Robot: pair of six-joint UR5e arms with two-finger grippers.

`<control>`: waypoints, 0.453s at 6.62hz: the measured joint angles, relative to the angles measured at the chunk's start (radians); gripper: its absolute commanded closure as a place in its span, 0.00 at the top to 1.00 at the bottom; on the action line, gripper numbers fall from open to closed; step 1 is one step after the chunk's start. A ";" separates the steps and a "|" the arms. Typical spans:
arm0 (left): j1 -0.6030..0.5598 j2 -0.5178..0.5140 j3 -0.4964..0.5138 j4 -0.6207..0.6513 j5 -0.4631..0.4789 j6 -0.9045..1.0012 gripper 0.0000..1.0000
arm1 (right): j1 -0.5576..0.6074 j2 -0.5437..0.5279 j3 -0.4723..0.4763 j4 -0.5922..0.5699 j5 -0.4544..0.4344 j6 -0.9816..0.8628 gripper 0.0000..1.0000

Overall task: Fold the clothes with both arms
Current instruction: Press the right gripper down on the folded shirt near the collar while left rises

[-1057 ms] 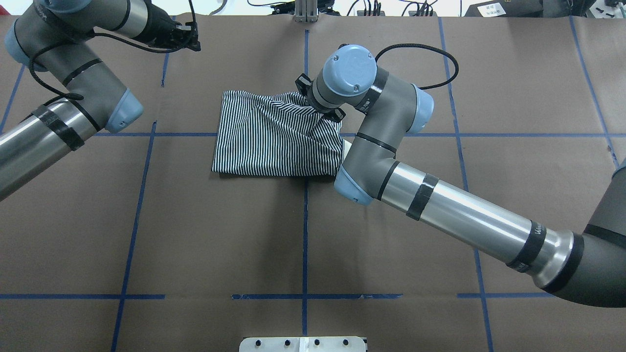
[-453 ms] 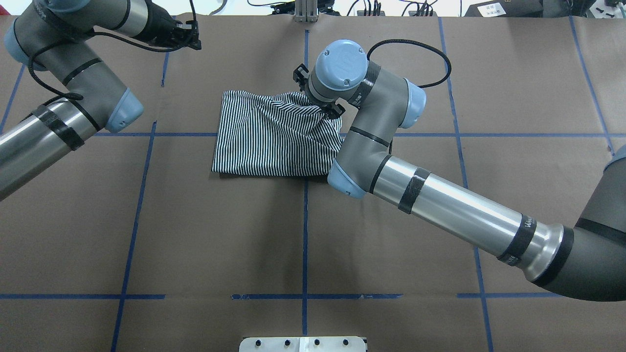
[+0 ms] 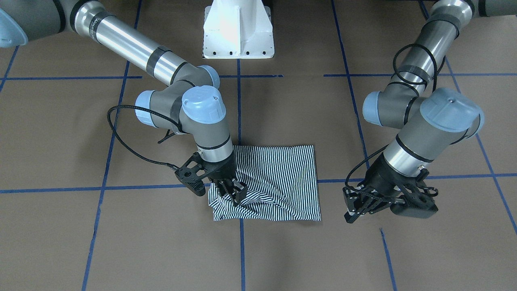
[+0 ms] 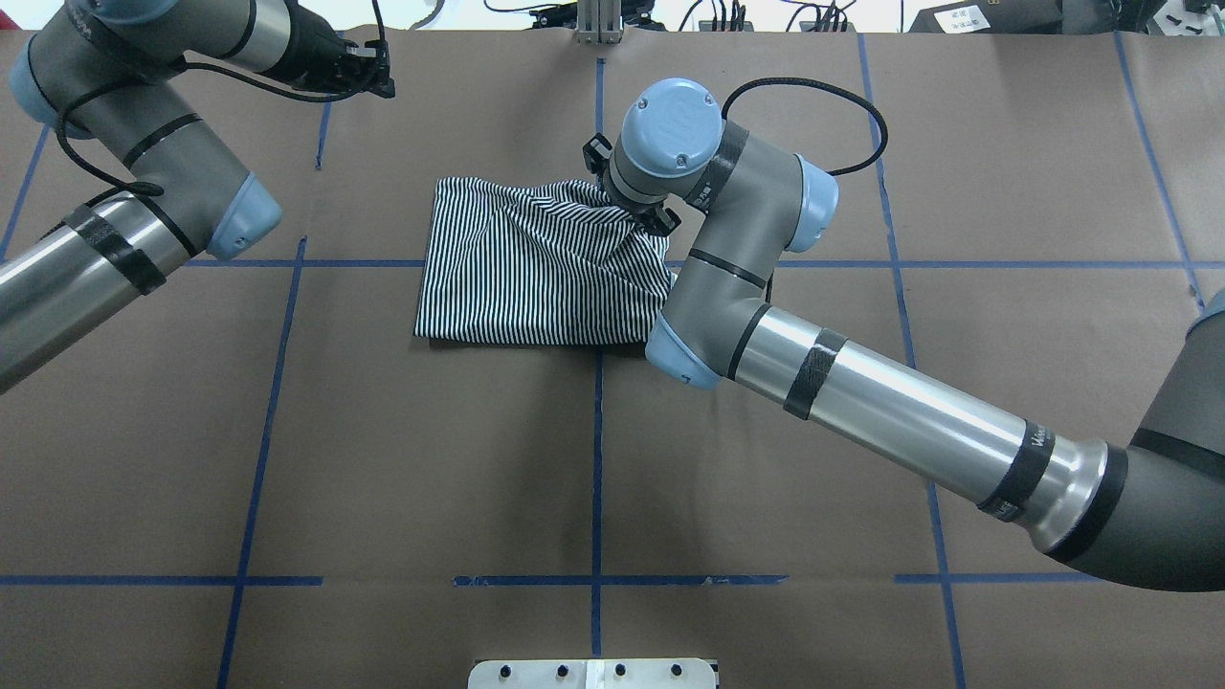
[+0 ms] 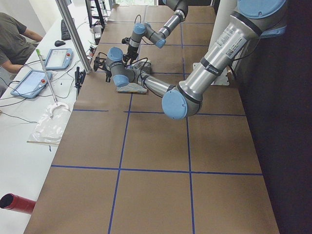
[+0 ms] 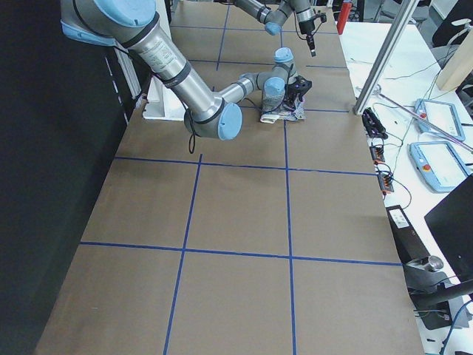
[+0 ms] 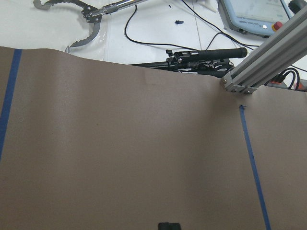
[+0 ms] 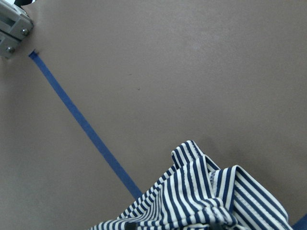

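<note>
Overhead exterior: the right pincer is open over the shirt at its bunched 2 o'clock corner; it spreads toward 8 o'clock. The left pincer, whose state I cannot tell, hangs well apart at 10 o'clock.

The navy-and-white striped shirt, folded to a rough rectangle, lies on the table, its far corner bunched under the open right gripper.

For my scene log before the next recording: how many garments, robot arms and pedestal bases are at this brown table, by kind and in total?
striped shirt: 1
robot arms: 2 (left arm, right arm)
white pedestal base: 1
Total: 4
</note>
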 measured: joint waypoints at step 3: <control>0.000 0.000 0.000 0.000 -0.002 -0.001 0.00 | -0.001 -0.008 0.000 -0.001 0.001 -0.003 0.00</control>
